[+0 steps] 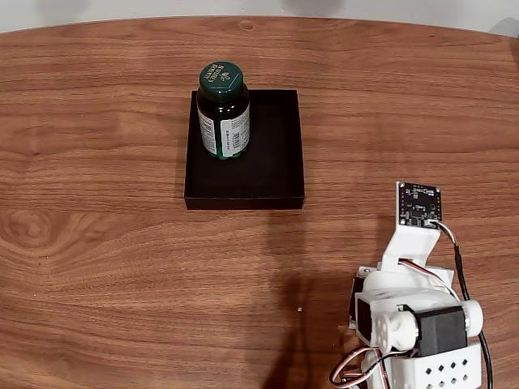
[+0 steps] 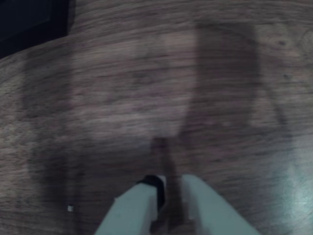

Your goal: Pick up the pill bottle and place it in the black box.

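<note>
The pill bottle (image 1: 223, 111) stands upright in the black box's (image 1: 272, 162) far left corner, the claw (image 2: 168, 208) clenched, empty, low over the counter (image 1: 97, 267), so little seems left to go wrong.

the white arm (image 1: 413, 324) sits folded low at the lower right of the fixed view, its wrist board tipped upward. in the wrist view the end effector (image 2: 168, 205) enters from the bottom edge, its two pale fingers (image 2: 132, 213) pressed nearly together, holding nothing, just above the bench.
</note>
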